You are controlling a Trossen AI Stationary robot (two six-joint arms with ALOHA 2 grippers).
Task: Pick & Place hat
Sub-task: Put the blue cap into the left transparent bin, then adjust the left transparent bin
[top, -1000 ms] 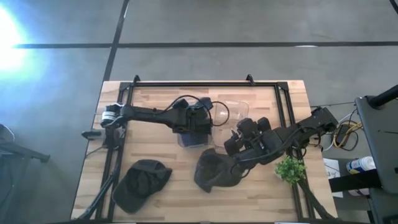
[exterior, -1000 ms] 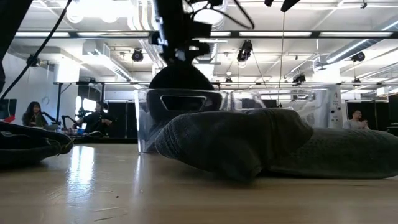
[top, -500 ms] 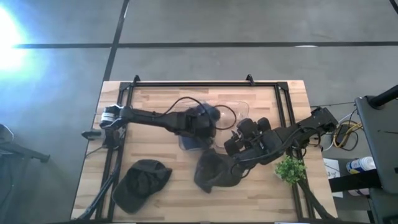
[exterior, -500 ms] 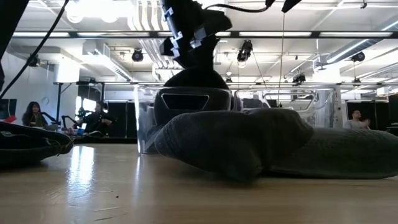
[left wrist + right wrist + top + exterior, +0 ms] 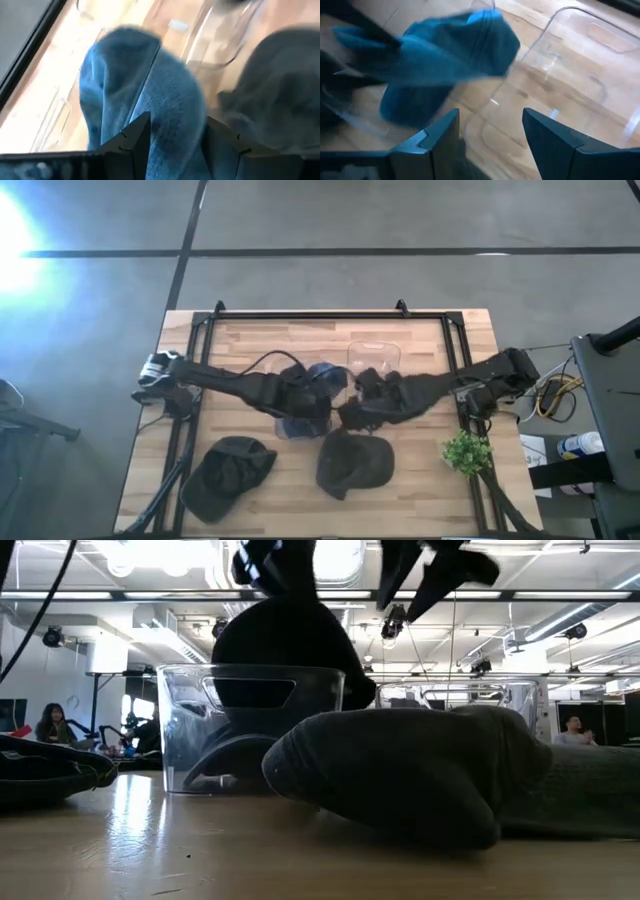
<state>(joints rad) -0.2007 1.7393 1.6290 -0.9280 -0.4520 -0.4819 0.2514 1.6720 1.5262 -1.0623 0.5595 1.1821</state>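
Near the tabletop (image 5: 250, 335) edge lie two dark hats (image 5: 355, 463). Farther back, the left hand (image 5: 312, 393) grips the blue hat (image 5: 318, 377) over a clear bin (image 5: 295, 423); placing seems underway. The right hand (image 5: 352, 408) hovers open, empty. Next: lower and release.

Blue hat (image 5: 318, 380), centre of the high view: denim-like blue with a fine woven texture, as the left wrist view shows (image 5: 145, 100). Two further hats on the table: one dark grey-green (image 5: 352, 463), lower centre; one near-black (image 5: 228, 472), lower left. Bins (image 5: 375, 360): clear, colourless plastic. Table (image 5: 250, 340): light wood, striped plank grain, framed in black rails. Both arms: black. Small plant (image 5: 467, 452), lower right: bright green. Floor: grey with dark lines.
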